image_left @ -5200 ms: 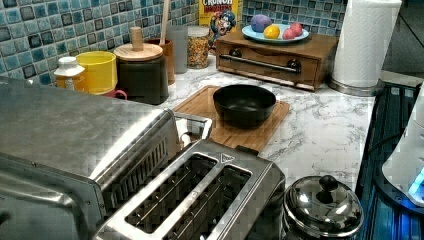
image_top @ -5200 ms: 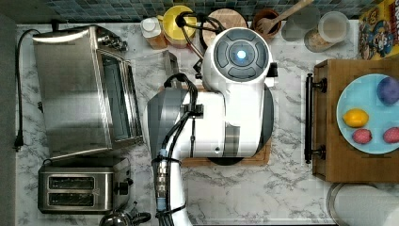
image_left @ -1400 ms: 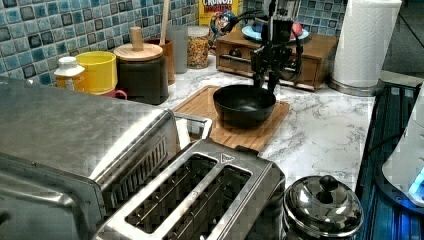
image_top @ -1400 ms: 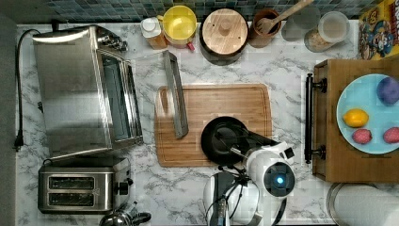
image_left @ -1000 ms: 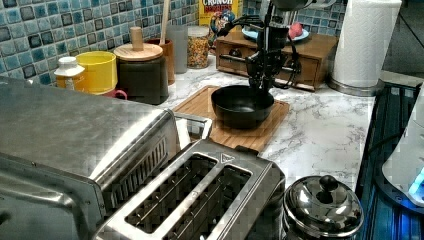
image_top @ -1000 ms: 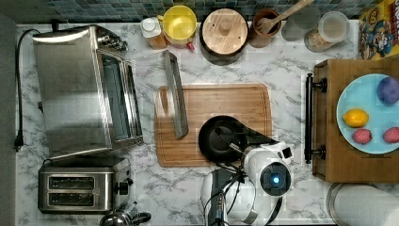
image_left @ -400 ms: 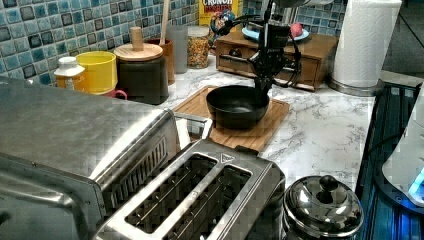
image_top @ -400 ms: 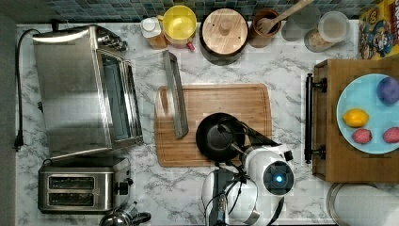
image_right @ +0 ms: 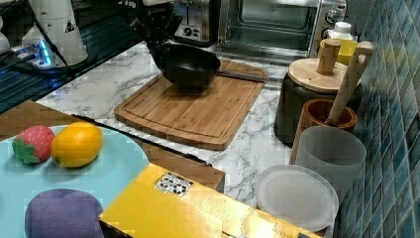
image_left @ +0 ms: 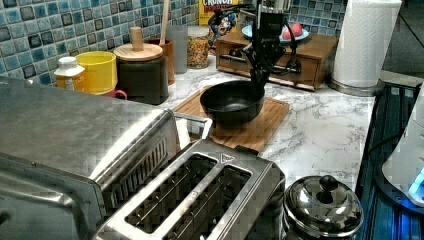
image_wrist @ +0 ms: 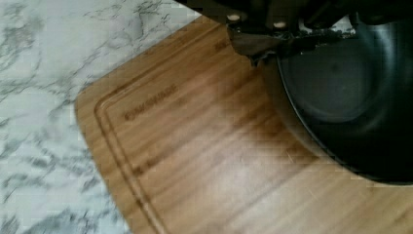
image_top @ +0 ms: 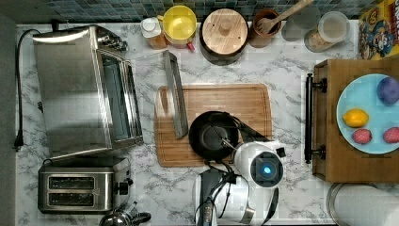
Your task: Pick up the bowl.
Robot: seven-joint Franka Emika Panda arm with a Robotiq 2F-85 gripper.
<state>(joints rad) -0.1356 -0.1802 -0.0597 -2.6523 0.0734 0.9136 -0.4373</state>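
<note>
Marble worktop (image_top: 291, 61) underneath, the gripper (image_left: 259, 75) is clamped on the black bowl's (image_left: 231, 102) rim, bowl tilted above the cutting board (image_top: 214, 101); next, I'd guess, a steady lift.

Round black bowl (image_left: 232, 102): smooth, slightly glossy inside. Rectangular wooden cutting board (image_top: 216, 101): visible grain, satin. White marble-look tabletop (image_top: 287, 61): polished. Brushed-metal toaster oven (image_top: 70, 84), chrome two-slot toaster (image_top: 77, 190): shiny.
</note>
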